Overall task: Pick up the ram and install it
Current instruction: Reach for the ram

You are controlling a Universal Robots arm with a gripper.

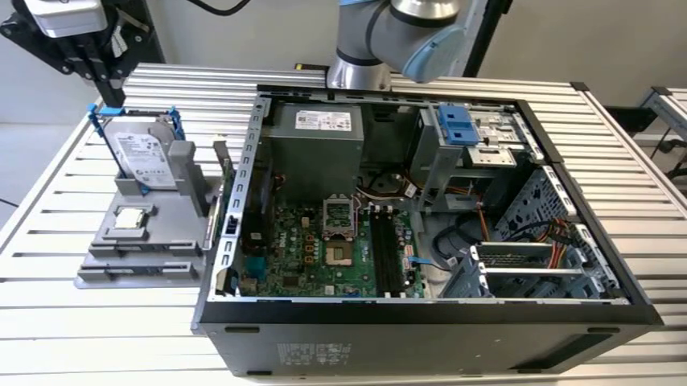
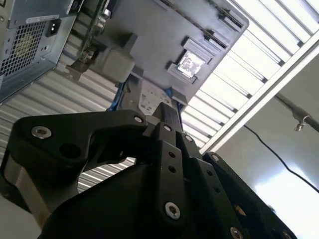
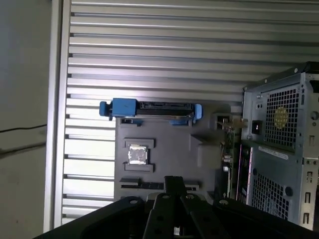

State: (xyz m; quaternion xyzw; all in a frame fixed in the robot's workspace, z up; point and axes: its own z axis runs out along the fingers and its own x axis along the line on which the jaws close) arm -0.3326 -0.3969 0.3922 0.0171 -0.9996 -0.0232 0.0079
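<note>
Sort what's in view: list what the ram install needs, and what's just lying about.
For the job:
thin dark ram sticks, standing on edge in the grey holder
black memory slots on the green motherboard
black hand

Lying about:
silver box-shaped hard drive in its blue bracket
small square silver processor chip

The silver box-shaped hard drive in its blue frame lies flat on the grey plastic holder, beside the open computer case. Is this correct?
Not quite. The silver box-shaped hard drive does not lie flat: it stands on edge in the grey plastic holder, beside the open computer case, as the exterior view shows.
</note>
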